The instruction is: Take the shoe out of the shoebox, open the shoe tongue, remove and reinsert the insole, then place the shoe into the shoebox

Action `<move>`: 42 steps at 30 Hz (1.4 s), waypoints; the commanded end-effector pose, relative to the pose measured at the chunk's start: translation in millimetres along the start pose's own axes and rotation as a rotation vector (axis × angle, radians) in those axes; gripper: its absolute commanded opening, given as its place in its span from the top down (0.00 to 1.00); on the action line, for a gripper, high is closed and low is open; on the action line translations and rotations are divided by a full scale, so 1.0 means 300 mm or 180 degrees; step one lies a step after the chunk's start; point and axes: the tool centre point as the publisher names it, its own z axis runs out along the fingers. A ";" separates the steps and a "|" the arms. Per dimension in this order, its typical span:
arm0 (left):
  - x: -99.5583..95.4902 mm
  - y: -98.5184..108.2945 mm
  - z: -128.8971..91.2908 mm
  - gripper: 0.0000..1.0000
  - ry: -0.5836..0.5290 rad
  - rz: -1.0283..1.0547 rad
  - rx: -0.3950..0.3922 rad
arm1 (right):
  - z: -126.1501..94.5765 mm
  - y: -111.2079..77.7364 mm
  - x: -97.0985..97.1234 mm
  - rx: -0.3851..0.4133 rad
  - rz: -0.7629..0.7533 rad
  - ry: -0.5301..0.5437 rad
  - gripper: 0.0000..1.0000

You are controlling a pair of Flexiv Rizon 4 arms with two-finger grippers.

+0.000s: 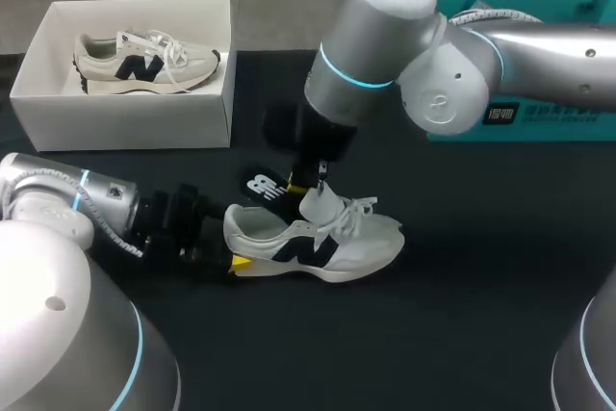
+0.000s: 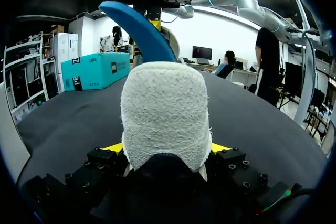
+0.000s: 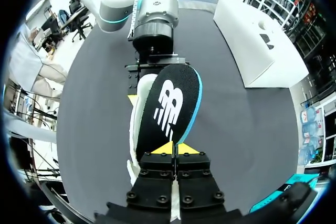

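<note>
White, towel-like fabric fills your left wrist view: it is the heel of the shoe (image 2: 165, 114), clamped from both sides by the left hand (image 2: 167, 148), whose yellow tips barely peek out; the toe is hidden behind it. Your right hand (image 3: 172, 148) pinches one side of the curved insole (image 3: 168, 103), black on top with a blue edge, above the shoe's opening. The head view shows the shoe resting on the black surface (image 1: 481, 286), well apart from the white shoebox (image 1: 125, 122), which holds a second shoe (image 1: 144, 62).
</note>
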 end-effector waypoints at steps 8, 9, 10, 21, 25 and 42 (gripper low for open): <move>0.003 0.008 0.003 1.00 0.0002 0.0001 -0.0009 | -0.065 0.082 -0.091 -0.0334 0.0078 -0.0035 1.00; 0.003 0.008 0.003 1.00 0.0002 0.0001 -0.0009 | -0.068 0.088 -0.094 -0.0335 0.0079 -0.0041 1.00; 0.003 0.008 0.003 1.00 0.0002 0.0001 -0.0009 | -0.070 0.094 -0.098 -0.0334 0.0080 -0.0048 1.00; 0.003 0.008 0.003 1.00 0.0002 0.0001 -0.0009 | -0.057 0.193 -0.151 -0.0515 -0.0034 -0.0022 1.00; 0.003 0.008 0.003 1.00 0.0002 0.0001 -0.0009 | -0.047 0.232 -0.161 -0.0552 -0.0097 0.0002 1.00; 0.003 0.008 0.003 1.00 0.0002 0.0001 -0.0009 | -0.039 0.251 -0.157 -0.0588 -0.0125 0.0020 1.00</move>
